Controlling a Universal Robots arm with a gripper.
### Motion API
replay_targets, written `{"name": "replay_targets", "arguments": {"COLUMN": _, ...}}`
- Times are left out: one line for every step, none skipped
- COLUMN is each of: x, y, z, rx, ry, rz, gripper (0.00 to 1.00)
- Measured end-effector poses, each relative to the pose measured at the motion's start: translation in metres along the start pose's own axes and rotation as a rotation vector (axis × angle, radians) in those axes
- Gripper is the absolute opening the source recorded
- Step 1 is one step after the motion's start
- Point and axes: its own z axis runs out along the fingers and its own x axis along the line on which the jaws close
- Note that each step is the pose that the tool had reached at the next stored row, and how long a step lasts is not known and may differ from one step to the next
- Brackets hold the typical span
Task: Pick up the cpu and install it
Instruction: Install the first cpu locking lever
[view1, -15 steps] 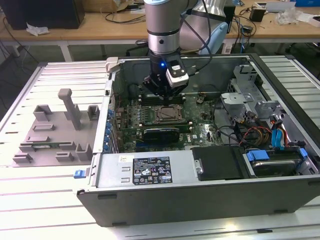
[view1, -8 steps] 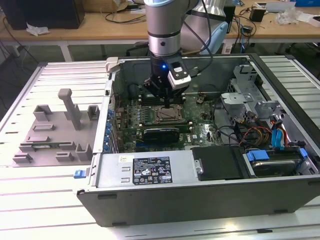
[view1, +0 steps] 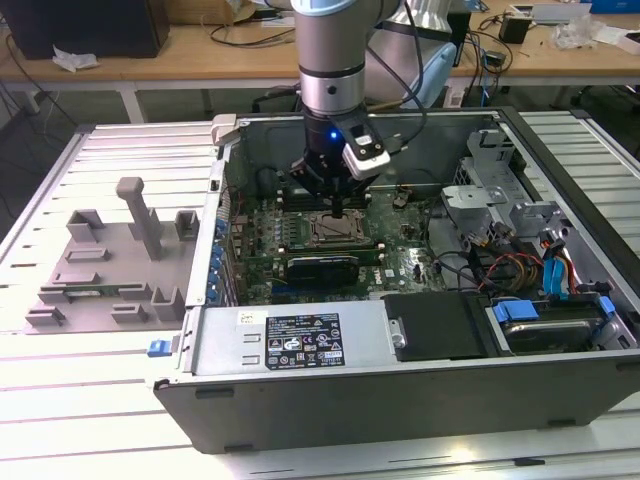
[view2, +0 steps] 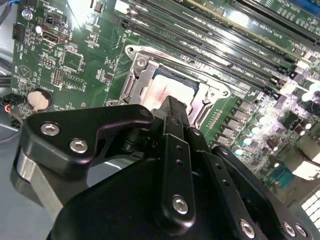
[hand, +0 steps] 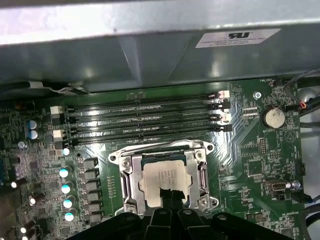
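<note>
The cpu (hand: 162, 177) lies flat inside the metal-framed motherboard socket (hand: 127, 175), its silver-grey top facing up; the second wrist view also has the cpu (view2: 167, 90) in the socket (view2: 135, 80). My gripper (hand: 170, 197) is directly over the chip's near edge, its two black fingers pressed together with no gap between them. In the second wrist view the gripper (view2: 172, 106) tip hangs above the chip and hides part of it. In the exterior view the gripper (view1: 340, 210) hangs inside the open computer case, just above the socket (view1: 335, 232).
Black memory slots (hand: 145, 117) run beside the socket, and a coin battery (hand: 273, 117) sits on the board. The case wall (hand: 150, 50) stands close behind. A grey parts fixture (view1: 110, 260) lies at the exterior view's left. The power supply (view1: 290, 340) and drive cage (view1: 500, 190) crowd the case.
</note>
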Motion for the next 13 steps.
{"name": "replay_targets", "arguments": {"x": -0.0002, "y": -0.0004, "z": 0.0001, "rx": -0.0004, "ry": -0.0002, "rz": -0.006, "gripper": 0.11}}
{"name": "replay_targets", "arguments": {"x": -0.0003, "y": -0.0010, "z": 0.0003, "rx": -0.0010, "ry": -0.0005, "rz": -0.013, "gripper": 0.11}}
{"name": "replay_targets", "arguments": {"x": -0.0003, "y": -0.0017, "z": 0.0003, "rx": -0.0013, "ry": -0.0006, "rz": -0.018, "gripper": 0.11}}
{"name": "replay_targets", "arguments": {"x": -0.0005, "y": -0.0034, "z": 0.0003, "rx": -0.0014, "ry": -0.0008, "rz": -0.024, "gripper": 0.11}}
{"name": "replay_targets", "arguments": {"x": -0.0005, "y": -0.0035, "z": 0.0004, "rx": -0.0016, "ry": -0.0010, "rz": -0.025, "gripper": 0.11}}
{"name": "replay_targets", "arguments": {"x": -0.0005, "y": -0.0035, "z": 0.0004, "rx": -0.0015, "ry": -0.0009, "rz": -0.025, "gripper": 0.11}}
{"name": "replay_targets", "arguments": {"x": -0.0005, "y": -0.0037, "z": -0.0004, "rx": -0.0014, "ry": -0.0008, "rz": -0.025, "gripper": 0.11}}
{"name": "replay_targets", "arguments": {"x": -0.0006, "y": -0.0037, "z": -0.0010, "rx": -0.0015, "ry": -0.0009, "rz": -0.026, "gripper": 0.11}}
{"name": "replay_targets", "arguments": {"x": -0.0006, "y": -0.0037, "z": -0.0015, "rx": -0.0015, "ry": -0.0010, "rz": -0.026, "gripper": 0.11}}
{"name": "replay_targets", "arguments": {"x": -0.0007, "y": -0.0037, "z": -0.0018, "rx": -0.0016, "ry": -0.0010, "rz": -0.026, "gripper": 0.11}}
{"name": "replay_targets", "arguments": {"x": -0.0007, "y": -0.0036, "z": -0.0018, "rx": -0.0018, "ry": -0.0011, "rz": -0.025, "gripper": 0.11}}
{"name": "replay_targets", "arguments": {"x": -0.0007, "y": -0.0036, "z": -0.0018, "rx": -0.0019, "ry": -0.0011, "rz": -0.026, "gripper": 0.11}}
{"name": "replay_targets", "arguments": {"x": -0.0007, "y": -0.0036, "z": -0.0018, "rx": -0.0018, "ry": -0.0010, "rz": -0.026, "gripper": 0.11}}
